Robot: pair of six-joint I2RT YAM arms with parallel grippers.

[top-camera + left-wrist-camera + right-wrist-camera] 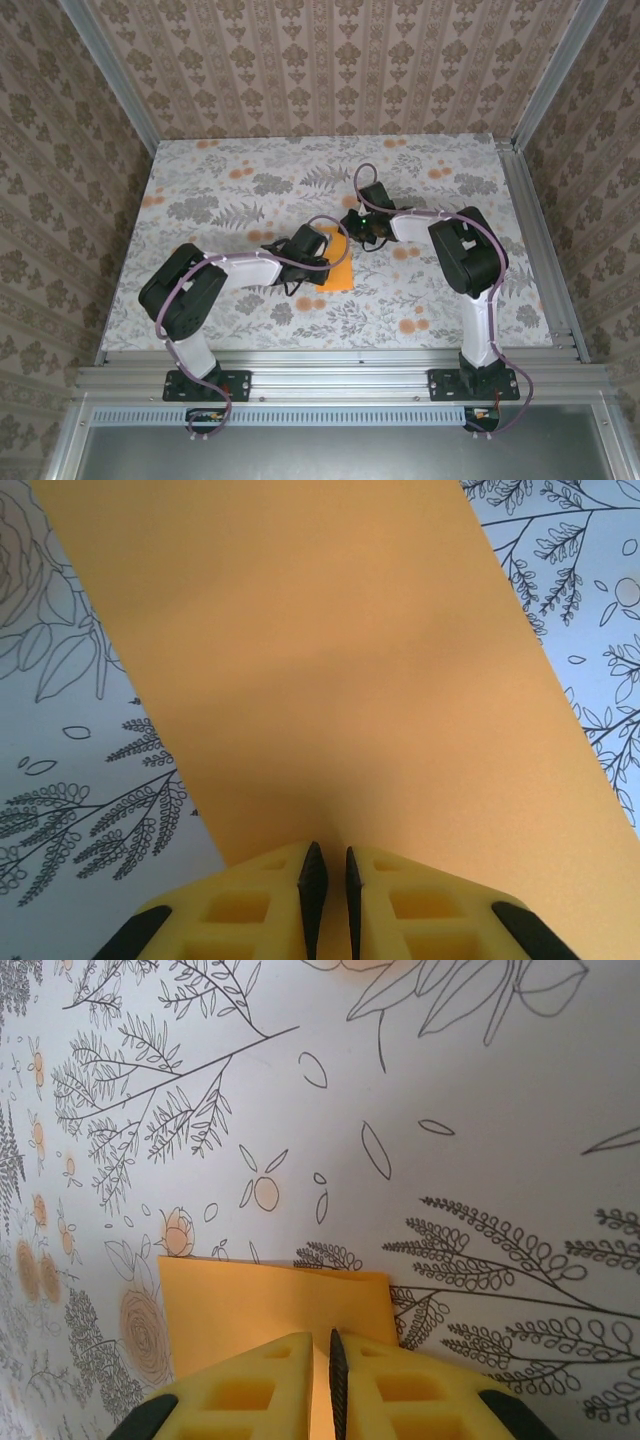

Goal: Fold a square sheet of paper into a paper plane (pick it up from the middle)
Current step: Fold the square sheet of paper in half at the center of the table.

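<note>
The square sheet of paper (339,270) is plain orange and looks folded double into a narrow rectangle near the table's middle. My left gripper (318,252) comes at it from the left. In the left wrist view the paper (330,660) runs up from my left gripper (330,848), whose jaws are slightly open over it. My right gripper (353,232) meets the sheet's far corner. In the right wrist view my right gripper (325,1332) is slightly open over the paper (260,1300), whose doubled edge shows just beyond the fingers. The paper plane is not finished yet.
A floral tablecloth (450,300) covers the table, with orange flower blotches printed on it. Wallpapered walls close in the back and both sides. A metal rail (340,380) with both arm bases runs along the near edge.
</note>
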